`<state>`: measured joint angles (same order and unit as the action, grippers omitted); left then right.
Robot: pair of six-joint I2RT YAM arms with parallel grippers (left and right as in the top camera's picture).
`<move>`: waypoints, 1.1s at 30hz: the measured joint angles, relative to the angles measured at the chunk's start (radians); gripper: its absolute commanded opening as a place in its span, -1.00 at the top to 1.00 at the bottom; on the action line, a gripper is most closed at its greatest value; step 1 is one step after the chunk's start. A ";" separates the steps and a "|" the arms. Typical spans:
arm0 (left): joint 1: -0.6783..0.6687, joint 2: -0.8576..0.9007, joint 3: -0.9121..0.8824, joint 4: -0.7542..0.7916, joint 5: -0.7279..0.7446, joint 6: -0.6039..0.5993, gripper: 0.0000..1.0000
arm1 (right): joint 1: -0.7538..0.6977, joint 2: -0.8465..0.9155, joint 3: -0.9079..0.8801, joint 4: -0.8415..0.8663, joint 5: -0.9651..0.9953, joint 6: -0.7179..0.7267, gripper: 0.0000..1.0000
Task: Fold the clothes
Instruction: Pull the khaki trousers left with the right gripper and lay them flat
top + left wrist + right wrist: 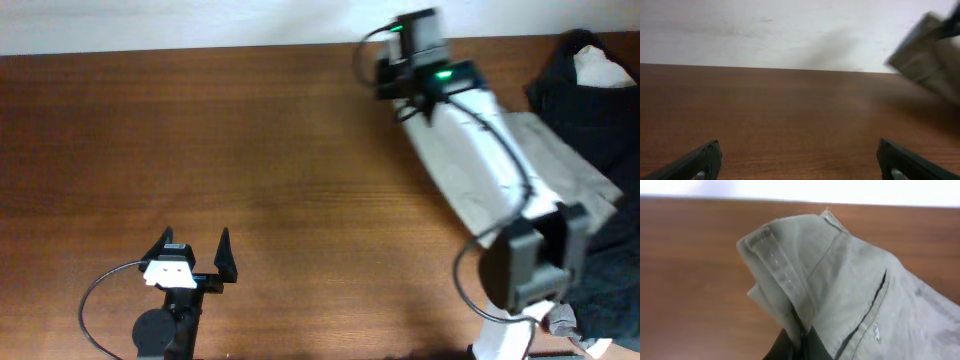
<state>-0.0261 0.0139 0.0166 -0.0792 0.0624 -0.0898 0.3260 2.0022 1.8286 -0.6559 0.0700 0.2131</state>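
Pinching khaki shorts (855, 300), right gripper (801, 336)

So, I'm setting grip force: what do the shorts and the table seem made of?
The shorts: likely woven cotton, matte khaki; stitched seams, soft folds. The table: wood or wood-look laminate, can't tell which; brown grain streaks, faint sheen.

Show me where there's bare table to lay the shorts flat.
Bare wood table runs across the left and centre, from the left gripper to the far wall. The right end is crowded: shorts in the right gripper, black garments beside them.
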 measured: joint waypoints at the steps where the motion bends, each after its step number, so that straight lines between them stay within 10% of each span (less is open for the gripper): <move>1: 0.000 0.000 0.000 0.000 0.000 0.000 -0.98 | 0.037 0.030 0.000 0.021 -0.032 0.013 0.93; 12: 0.000 0.000 0.000 0.000 0.000 0.000 -0.98 | 0.458 0.219 0.000 0.140 -0.432 0.108 0.92; 13: 0.000 0.000 0.000 0.000 0.000 0.000 -0.99 | 0.470 0.219 0.000 0.141 -0.443 0.114 0.83; 15: 0.000 0.000 0.000 0.000 0.000 0.000 -0.98 | 0.493 0.219 0.000 0.140 -0.457 0.128 -0.12; 18: 0.000 0.000 0.000 0.000 0.000 0.000 -0.98 | 0.497 0.219 0.006 0.119 -0.435 0.130 -0.29; 25: 0.000 0.000 0.000 0.000 0.000 0.000 -0.98 | 0.344 0.206 0.281 -0.301 -0.229 0.114 -1.00; 33: 0.000 0.000 0.000 0.000 0.000 0.000 -0.98 | -0.076 0.137 0.469 -0.759 -0.150 0.108 -0.97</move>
<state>-0.0261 0.0139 0.0166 -0.0795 0.0620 -0.0898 0.2497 2.1387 2.2974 -1.4151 -0.0795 0.3210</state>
